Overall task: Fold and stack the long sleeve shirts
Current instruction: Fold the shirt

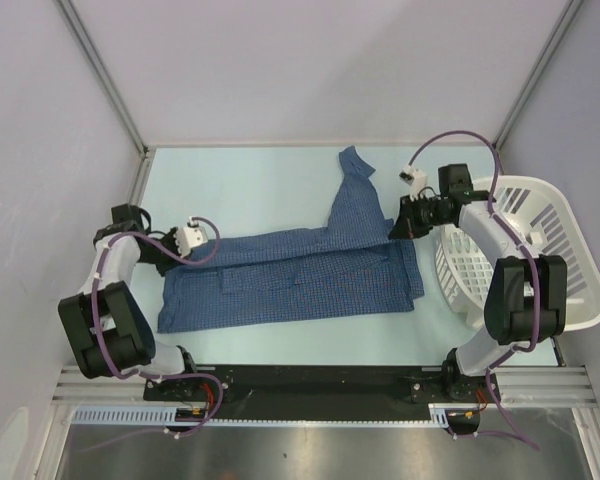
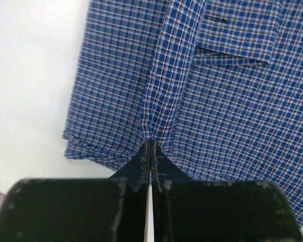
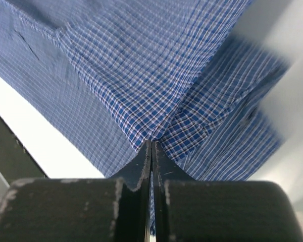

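One blue checked long sleeve shirt [image 1: 300, 275] lies spread across the middle of the table, with one sleeve [image 1: 348, 195] running up toward the back. My left gripper [image 1: 170, 252] is shut on a pinched fold at the shirt's left end; the fold [image 2: 164, 85] rises from the fingertips in the left wrist view. My right gripper [image 1: 395, 228] is shut on the shirt's upper right edge, and the cloth [image 3: 156, 75] drapes from the closed fingers in the right wrist view. Both held edges are lifted slightly off the table.
A white slatted laundry basket [image 1: 550, 250] stands at the right edge, just behind my right arm. Grey walls close in the back and sides. Bare pale table [image 1: 240, 180] shows behind the shirt and a strip in front of it.
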